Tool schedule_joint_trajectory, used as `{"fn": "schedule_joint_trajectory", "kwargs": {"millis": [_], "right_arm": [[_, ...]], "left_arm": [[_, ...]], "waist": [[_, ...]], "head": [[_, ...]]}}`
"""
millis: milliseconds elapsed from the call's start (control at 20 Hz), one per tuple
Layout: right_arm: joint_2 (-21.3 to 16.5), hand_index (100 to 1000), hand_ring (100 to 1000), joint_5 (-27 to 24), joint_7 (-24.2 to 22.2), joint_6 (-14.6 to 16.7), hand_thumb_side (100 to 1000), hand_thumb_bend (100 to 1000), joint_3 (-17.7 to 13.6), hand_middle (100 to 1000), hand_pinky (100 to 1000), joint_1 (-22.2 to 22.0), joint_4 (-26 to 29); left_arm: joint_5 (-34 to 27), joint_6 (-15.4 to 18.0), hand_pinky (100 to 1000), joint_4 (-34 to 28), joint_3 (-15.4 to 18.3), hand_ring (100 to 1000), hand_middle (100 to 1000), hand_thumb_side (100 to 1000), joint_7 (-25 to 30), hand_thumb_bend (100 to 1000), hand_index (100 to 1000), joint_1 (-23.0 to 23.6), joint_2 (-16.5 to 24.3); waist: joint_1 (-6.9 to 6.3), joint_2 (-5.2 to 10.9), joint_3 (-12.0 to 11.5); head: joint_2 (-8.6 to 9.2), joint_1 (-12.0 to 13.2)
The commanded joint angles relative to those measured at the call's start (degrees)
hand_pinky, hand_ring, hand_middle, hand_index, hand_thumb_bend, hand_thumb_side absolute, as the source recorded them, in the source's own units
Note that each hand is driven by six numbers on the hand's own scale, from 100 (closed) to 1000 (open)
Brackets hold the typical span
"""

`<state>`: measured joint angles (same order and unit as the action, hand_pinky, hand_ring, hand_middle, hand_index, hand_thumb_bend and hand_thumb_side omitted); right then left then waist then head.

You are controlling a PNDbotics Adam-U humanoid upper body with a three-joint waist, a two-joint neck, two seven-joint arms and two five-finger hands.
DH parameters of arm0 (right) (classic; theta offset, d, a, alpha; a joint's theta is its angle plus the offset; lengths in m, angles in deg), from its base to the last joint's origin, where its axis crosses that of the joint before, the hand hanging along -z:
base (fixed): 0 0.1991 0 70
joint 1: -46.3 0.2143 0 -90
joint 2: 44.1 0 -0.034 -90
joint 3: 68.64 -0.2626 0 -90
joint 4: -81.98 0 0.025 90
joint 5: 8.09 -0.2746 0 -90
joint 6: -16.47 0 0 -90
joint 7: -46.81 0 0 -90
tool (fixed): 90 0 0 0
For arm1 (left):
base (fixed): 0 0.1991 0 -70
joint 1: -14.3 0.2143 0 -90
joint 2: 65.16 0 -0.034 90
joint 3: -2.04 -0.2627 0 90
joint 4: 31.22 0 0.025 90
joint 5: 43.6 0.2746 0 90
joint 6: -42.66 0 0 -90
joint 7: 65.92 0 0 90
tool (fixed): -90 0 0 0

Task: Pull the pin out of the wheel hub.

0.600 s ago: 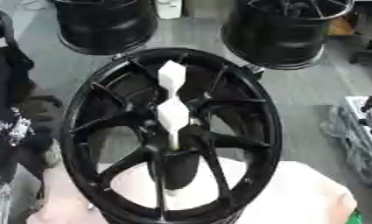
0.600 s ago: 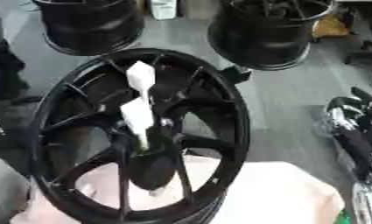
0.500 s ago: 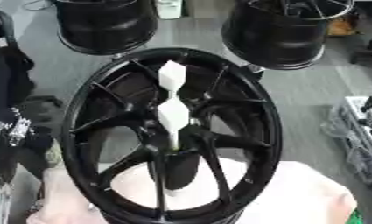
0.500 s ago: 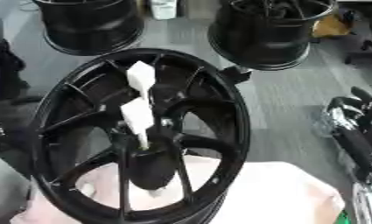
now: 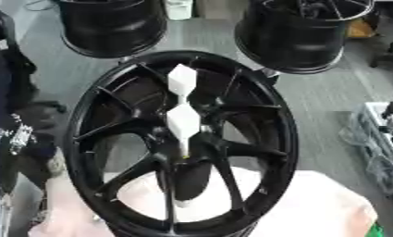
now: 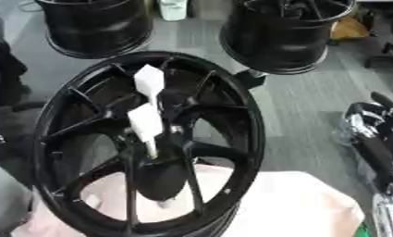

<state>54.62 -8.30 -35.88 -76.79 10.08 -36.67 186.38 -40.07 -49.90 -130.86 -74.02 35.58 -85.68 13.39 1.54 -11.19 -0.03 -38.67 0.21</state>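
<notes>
White plastic, shaped like two stacked diamonds on a thin stem, marks the pin [image 5: 182, 121]: it stands in the centre of the black wheel hub [image 5: 110, 99], its stem seated where the spokes meet and its upper lobe rising toward the far rim. The wheel lies on a pale pink cloth [image 5: 328, 203] at the near edge of the scene. Two more black wheels [image 5: 300, 34] stand on the grey floor beyond it.

The pin's long axis runs from the hub centre up and slightly away, toward the far side, so pulling it out calls for a draw along that line rather than sideways.

Neither hand is clearly in view. Silver-and-black arm parts show at the left edge [image 5: 17, 139] in the left eye view and at the right edge [image 6: 377, 139] in the right eye view, both well apart from the pin, and their fingers cannot be made out. The pin sits at the wheel's middle, and the left arm looks a little closer, though that is only a judgement.
</notes>
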Motion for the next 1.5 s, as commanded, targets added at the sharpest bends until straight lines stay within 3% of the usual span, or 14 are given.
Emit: {"fn": "schedule_joint_trajectory", "kwargs": {"millis": [50, 300, 500, 700, 900, 1150, 1300, 1500], "right_arm": [[-0.7, 892, 726, 0.4, 0.1, 0.1, 364, 166, -0.1, 732, 652, 0.4, 1.3], [-0.8, 892, 726, 0.6, 0.1, 0.0, 365, 165, -0.2, 732, 652, 0.3, 1.2], [-1.1, 892, 726, 0.7, 0.1, 0.0, 366, 165, -0.2, 732, 652, 0.1, 1.0], [-1.5, 893, 726, 0.8, -0.1, -0.1, 366, 165, 0.1, 732, 652, -0.2, 0.8], [-1.8, 892, 726, 0.7, -0.7, -0.1, 367, 166, 0.6, 732, 651, -0.6, 0.6], [-2.7, 892, 726, 0.6, -1.3, -0.1, 368, 166, 1.2, 732, 651, -1.0, 0.2], [-3.0, 892, 726, 0.6, -1.5, -0.1, 368, 166, 1.3, 732, 651, -1.2, 0.1], [-3.1, 892, 726, 0.5, -1.8, 0.0, 368, 167, 1.6, 732, 651, -1.2, 0.0]], "left_arm": [[-0.1, 0.2, 641, -1.4, 0.2, 690, 673, 710, -0.2, 533, 777, -0.7, 1.0], [-0.4, 1.3, 642, -2.4, 0.4, 689, 673, 688, -1.3, 535, 777, -2.8, 7.1], [-0.1, 4.9, 660, -2.2, -1.5, 701, 686, 627, -2.0, 532, 782, -7.4, 19.6], [-1.0, 9.6, 689, 1.8, -7.8, 714, 708, 619, 2.2, 544, 797, -14.5, 32.5], [2.4, 15.3, 718, 7.4, -16.3, 722, 721, 606, 9.4, 571, 800, -22.9, 40.1], [7.5, 23.4, 742, 15.9, -26.0, 737, 742, 571, 16.4, 597, 807, -33.2, 40.6], [9.2, 27.3, 757, 21.2, -29.9, 754, 760, 552, 20.8, 602, 814, -38.5, 37.6], [11.6, 30.8, 771, 27.4, -32.4, 779, 781, 520, 27.8, 604, 819, -43.8, 31.8]], "waist": [[-0.1, 1.21, 0.0], [-0.33, 1.26, 0.1], [-0.94, 1.46, 0.5], [-1.54, 1.88, 1.2], [-2.13, 2.47, 2.3], [-3.06, 2.95, 3.4], [-3.27, 3.08, 3.7], [-3.28, 3.2, 4.2]], "head": [[0.14, 0.0], [0.23, 0.0], [0.32, -0.1], [0.01, 0.3], [-0.32, 0.9], [-0.81, 1.4], [-0.92, 1.2], [-0.97, 1.2]]}}
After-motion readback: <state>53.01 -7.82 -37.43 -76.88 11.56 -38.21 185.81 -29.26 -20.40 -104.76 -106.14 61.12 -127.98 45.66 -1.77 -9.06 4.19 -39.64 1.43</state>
